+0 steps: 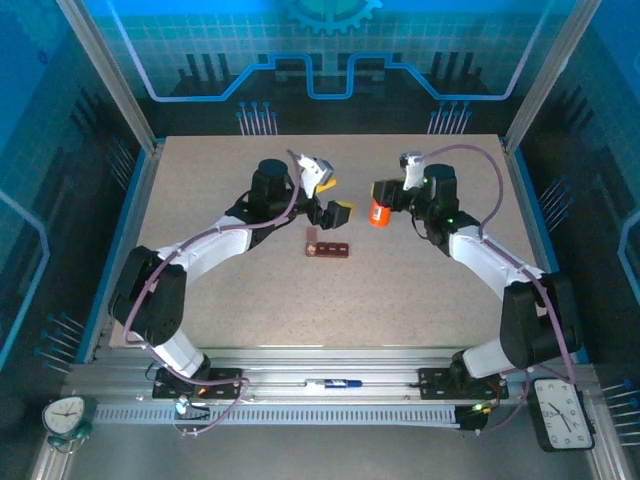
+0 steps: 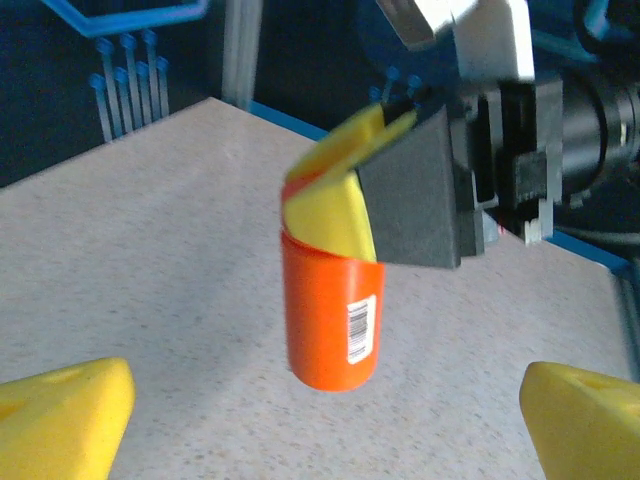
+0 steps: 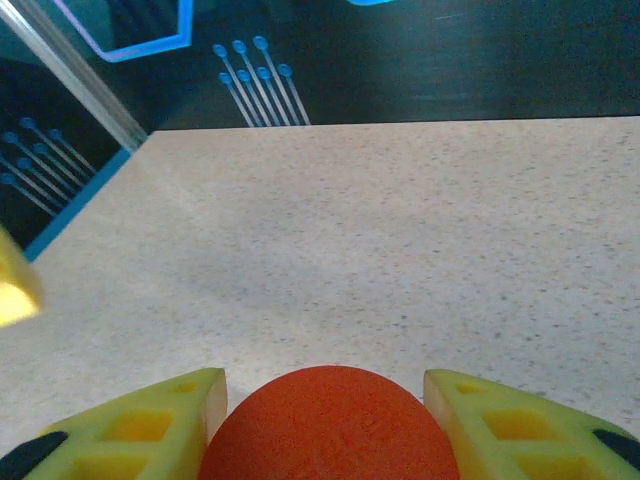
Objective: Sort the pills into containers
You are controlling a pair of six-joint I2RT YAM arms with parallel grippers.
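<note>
2 grippers meet near the middle of your worktop (image 1: 200,180). Your right gripper (image 3: 325,430) is clamped on the top of the orange bottle (image 2: 330,310). Your left gripper (image 2: 325,425) is spread wide just beside the bottle, holding nothing. The dark brown containers (image 1: 327,247), 4 compartments in a row, lie mid-worktop, on the near-edge side of both grippers.

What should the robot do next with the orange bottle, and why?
Probably keep the orange bottle in the right end effector and move it away toward the near edge, while the open left end effector backs off. The right end effector is shut on one end of the bottle, the other end is free, and the containers lie nearby.
</note>
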